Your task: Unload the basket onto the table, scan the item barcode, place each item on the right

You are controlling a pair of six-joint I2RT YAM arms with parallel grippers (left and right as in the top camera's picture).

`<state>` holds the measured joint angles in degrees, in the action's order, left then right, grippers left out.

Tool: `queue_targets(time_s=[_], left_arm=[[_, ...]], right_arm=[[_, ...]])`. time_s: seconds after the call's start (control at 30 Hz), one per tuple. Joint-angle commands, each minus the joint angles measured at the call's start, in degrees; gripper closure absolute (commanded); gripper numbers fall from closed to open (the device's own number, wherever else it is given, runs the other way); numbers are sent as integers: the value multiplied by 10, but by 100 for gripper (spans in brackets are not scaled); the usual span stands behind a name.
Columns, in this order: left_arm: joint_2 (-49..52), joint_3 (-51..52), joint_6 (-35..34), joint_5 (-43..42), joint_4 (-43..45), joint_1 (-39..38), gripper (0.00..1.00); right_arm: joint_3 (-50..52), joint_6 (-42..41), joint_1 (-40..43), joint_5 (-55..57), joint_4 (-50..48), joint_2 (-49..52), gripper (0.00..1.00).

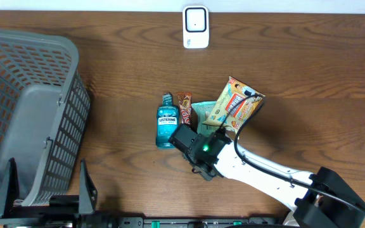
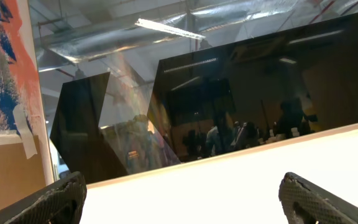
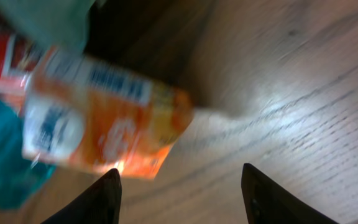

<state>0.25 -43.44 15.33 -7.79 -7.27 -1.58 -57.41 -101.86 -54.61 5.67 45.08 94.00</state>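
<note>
Grey basket (image 1: pixel 27 114): plastic mesh, tilted, at the table's left side.
Left gripper (image 2: pixel 182 199): parked at the lower left edge, aimed up and away from the table; its two dark fingertips (image 2: pixel 58 196) stand wide apart with nothing between them.
Wooden table (image 1: pixel 309 76): brown grain, bearing everything here.
Mouthwash bottle (image 1: pixel 166 123): teal with a white label, lying flat at the centre.
Snack bar (image 1: pixel 184 104): brown wrapper, just beside the bottle's right.
Scanner (image 1: pixel 196 26): white unit at the far edge, well apart from the items.
Right gripper (image 3: pixel 179 193): low over the cluster, jaws partly spread, gripping nothing; whether they touch a packet, cannot tell.
Orange packet (image 3: pixel 104 121): blurred, just ahead of the right fingers.
Snack bag (image 1: pixel 235 104): yellow and orange, right end of the cluster.
</note>
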Motion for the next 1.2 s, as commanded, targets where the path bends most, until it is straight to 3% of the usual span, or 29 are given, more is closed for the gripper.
queue_targets(time_s=[0.0,0.23,0.37,0.5,0.57,0.8,1.07,1.17], left_arm=[[-1,5,9,-2,3,3,2],[-1,5,9,-2,-3,3,2],[-1,5,9,-2,-6,3,2],[-1,5,9,-2,-10,3,2],[-1,5,9,-2,-10,3,2],[-1,5,9,-2,-10,3,2],[-1,5,9,-2,-10,3,2],[-1,5,9,-2,-10,3,2]], right_arm=[[37,-85,-2,54,-29,-4,46],[126,-88,-2,52,-228,14,51],[140,-78,-2,69,-243,17,54],[150,-68,-2,91,-243,23,93],[151,-21,-2,111,-241,24,99],[148,244,2,146,-265,-16,99],[145,848,1,92,-336,-171,99],[145,940,1,71,-335,-217,99]])
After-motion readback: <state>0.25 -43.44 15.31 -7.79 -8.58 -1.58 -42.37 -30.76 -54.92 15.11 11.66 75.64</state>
